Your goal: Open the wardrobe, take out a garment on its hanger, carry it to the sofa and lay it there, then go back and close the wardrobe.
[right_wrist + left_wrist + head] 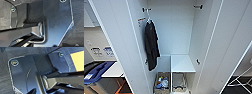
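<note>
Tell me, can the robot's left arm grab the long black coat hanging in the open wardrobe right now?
Probably not just yet. The wardrobe stands open and nothing blocks the black coat on its rail, so the way looks free. But no arm is raised toward it in the head view, so the left arm would need lifting first.

A long garment (151,46) hangs at left inside the open wardrobe (179,30).

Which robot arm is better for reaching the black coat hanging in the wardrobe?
Probably the left: the black coat hangs at the left of the open wardrobe, the left arm's side.
</note>
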